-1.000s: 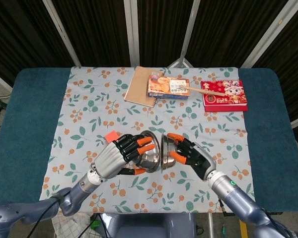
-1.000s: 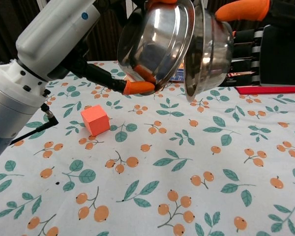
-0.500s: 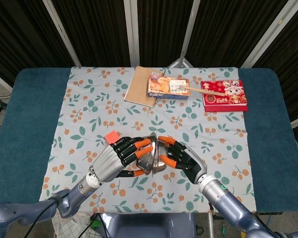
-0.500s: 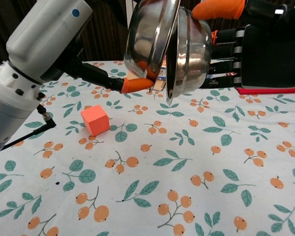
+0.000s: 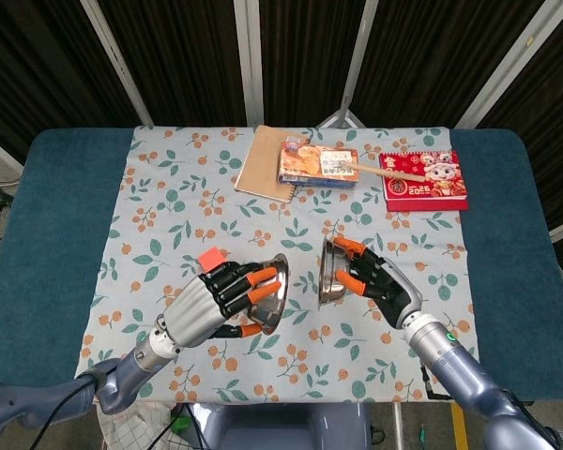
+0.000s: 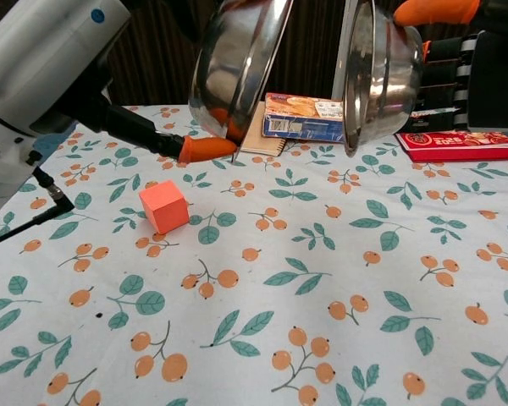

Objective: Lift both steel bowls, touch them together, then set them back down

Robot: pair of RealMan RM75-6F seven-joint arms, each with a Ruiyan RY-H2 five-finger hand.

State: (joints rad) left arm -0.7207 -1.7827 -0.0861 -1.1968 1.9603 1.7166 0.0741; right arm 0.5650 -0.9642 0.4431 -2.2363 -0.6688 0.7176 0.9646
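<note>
Blue table [image 5: 52, 206] under floral cloth [image 5: 169, 206] bearing orange cube [image 6: 164, 205], notebook [image 5: 263, 159], boxes.

We see our left hand [image 5: 214, 305] in the lower left of the head view, fingers [image 5: 253, 277] curled around a steel bowl held on edge. Lower right of centre, our right hand [image 5: 380, 286] grips its own bowl, the two hands apart, forearms running toward the bottom edge.
</note>
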